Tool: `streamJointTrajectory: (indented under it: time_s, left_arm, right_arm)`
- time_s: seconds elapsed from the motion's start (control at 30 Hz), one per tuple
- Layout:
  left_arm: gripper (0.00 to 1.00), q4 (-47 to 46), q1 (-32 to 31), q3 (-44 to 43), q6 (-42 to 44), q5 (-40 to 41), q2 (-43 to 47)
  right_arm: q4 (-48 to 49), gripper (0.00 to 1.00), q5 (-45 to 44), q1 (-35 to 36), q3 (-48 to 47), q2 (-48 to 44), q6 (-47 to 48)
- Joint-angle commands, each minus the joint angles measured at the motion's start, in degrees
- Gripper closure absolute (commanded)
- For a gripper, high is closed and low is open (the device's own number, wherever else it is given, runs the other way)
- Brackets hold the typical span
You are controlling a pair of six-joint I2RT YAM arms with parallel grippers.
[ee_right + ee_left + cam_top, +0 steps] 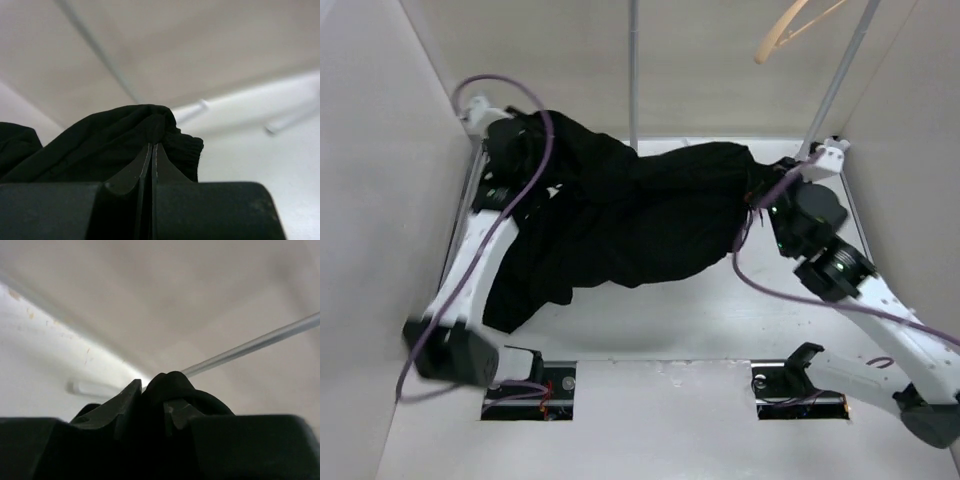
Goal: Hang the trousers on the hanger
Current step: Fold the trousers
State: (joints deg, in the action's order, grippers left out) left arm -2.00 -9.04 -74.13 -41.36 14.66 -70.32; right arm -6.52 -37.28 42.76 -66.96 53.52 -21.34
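Top external: trousers (640,220) are stretched as one dark bunched mass above the far half of the tabletop (670,320), running from the left arm's wrist to the right arm's wrist. The left part of the fabric hangs lower and trails toward the near-left side, and a leg end hangs in the air beside the left arm. The right end narrows to a gathered point at the right wrist.

Hanger (785,30) is at the top right of this view, pale wood and only partly in frame. It sits just beside the slanted rack pole (840,75) and is well apart from the trousers, with no fabric on it. A second rack pole (633,70) stands upright at the back centre, its foot behind the trousers' top edge.

Left wrist: left fingers (127,402) are nearly closed, with a fold of black fabric pinched between the tips and bulging above them. A thin pole crosses the blurred background.

Right wrist: right fingers (132,175) are pressed almost together, only a hairline gap showing. They clamp a gathered, elasticated edge of the trousers, which looks like the waistband. The cloth spreads out to the left of the tips, and the white tabletop shows behind on the right.

Purple cables loop off both arms, and the left one crosses over the fabric.
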Motion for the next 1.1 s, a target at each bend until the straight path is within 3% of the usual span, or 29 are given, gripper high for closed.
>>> streamJointTrajectory:
  time_s: [0.0, 0.1, 0.17, 0.23, 0.37, 0.47, 0.63, 0.73, 0.87, 1.0, 1.03, 1.07]
  left_arm:
    - [0.69, 0.6, -4.7, -3.7, 6.4, 0.0, -13.1]
    - [0.26, -0.5, -8.2, -0.5, 8.5, 2.2, -14.1]
    - [0.14, -2.7, -10.0, 5.8, 8.7, 4.4, -10.4]
    - [0.11, -4.7, -11.1, 13.6, 8.1, 6.7, -4.8]
    - [0.15, -1.9, -13.2, 30.3, 5.8, 13.3, 9.6]
    - [0.17, 7.5, -13.9, 40.3, 2.4, 17.0, 23.3]
    - [0.19, 24.8, -6.8, 46.4, -1.4, 15.9, 37.9]
    - [0.23, 24.9, 1.4, 48.7, -2.0, 11.2, 35.9]
    - [0.31, 15.9, 12.0, 54.2, -4.5, 0.1, 30.8]
    - [0.31, 2.7, 14.3, 56.4, -5.0, -2.6, 21.8]
    - [0.34, -0.1, 13.6, 56.1, -5.0, -2.4, 18.8]
    - [0.43, -2.9, 13.0, 55.8, -5.0, -1.7, 15.4]
  right_arm:
    - [-1.8, 0.98, 8.1, -11.2, 7.0, 3.6, -14.2]
    - [2.1, 0.99, 11.9, -20.7, 13.4, 5.2, -19.1]
    - [3.3, 0.99, 12.4, -24.8, 14.8, 6.9, -20.0]
    - [4.1, 0.99, 12.8, -27.8, 14.8, 9.5, -20.2]
    - [6.1, 0.98, 13.6, -29.3, 13.6, 12.9, -19.8]
    - [7.2, 0.98, 13.4, -29.4, 13.4, 13.4, -19.3]
    - [8.1, 0.97, 13.7, -30.5, 13.3, 13.3, -18.6]
    - [8.4, 0.97, 14.7, -30.4, 14.1, 12.3, -18.6]
    - [8.7, 0.96, 15.5, -30.2, 16.3, 10.6, -18.2]
    - [9.9, 0.96, 17.1, -30.1, 18.5, 9.4, -18.1]
    - [10.3, 0.96, 17.4, -29.8, 18.9, 9.4, -18.1]
    - [10.5, 0.96, 17.8, -29.5, 19.1, 9.5, -18.1]
